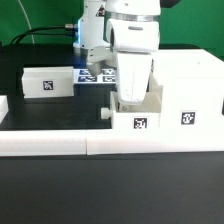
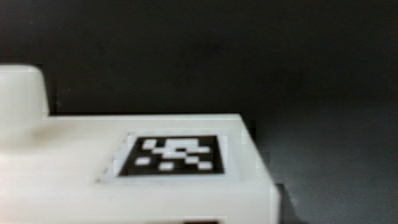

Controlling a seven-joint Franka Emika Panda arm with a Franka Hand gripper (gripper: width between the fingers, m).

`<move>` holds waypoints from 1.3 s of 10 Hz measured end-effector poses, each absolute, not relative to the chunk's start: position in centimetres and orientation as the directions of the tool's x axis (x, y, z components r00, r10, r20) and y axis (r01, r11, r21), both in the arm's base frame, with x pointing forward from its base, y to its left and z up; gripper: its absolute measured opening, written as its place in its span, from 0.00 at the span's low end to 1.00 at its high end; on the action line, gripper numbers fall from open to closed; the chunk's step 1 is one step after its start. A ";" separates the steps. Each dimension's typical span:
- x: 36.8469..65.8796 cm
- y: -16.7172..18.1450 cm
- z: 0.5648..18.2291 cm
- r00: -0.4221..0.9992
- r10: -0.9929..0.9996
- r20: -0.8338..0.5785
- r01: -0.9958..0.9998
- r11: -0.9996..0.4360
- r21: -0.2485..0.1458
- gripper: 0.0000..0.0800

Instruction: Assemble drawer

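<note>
Jaws: cannot tell if wide or narrow; gripper [image 1: 133, 98] pointing straight down onto the small tray [image 1: 140, 120]; fingers [image 1: 125, 85] down at its top edge; cannot tell if touching. By the clock on the exterior view: knob [image 1: 104, 113] sticking out of that tray at 9 o'clock; big box [image 1: 190, 90] just beside the tray at 3 o'clock; other tray [image 1: 45, 82] well apart at 10 o'clock; marker board [image 1: 92, 74] lying flat behind at 11 o'clock; long low wall [image 1: 60, 145] near at 6 o'clock; all on a black table [image 1: 60, 112]. Up close in the wrist view: white top [image 2: 71, 150] with a black-and-white tag [image 2: 175, 155]; cannot tell which part; dark table behind it.
</note>
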State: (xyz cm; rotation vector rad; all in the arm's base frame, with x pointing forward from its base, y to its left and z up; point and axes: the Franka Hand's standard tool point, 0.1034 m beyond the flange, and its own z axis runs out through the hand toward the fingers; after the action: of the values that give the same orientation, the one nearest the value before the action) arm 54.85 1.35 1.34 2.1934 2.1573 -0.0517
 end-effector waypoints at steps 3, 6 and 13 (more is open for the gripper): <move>54.8 1.3 1.3 0.031 0.997 -0.068 0.999 -0.029 0.024 0.05; 54.9 1.6 1.3 0.068 0.996 -0.064 0.997 -0.066 0.038 0.05; 54.4 0.9 1.1 0.082 0.994 -0.068 0.997 -0.081 0.016 0.05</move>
State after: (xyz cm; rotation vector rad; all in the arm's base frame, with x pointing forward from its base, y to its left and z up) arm 54.44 0.94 1.05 2.2674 2.0885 -0.0607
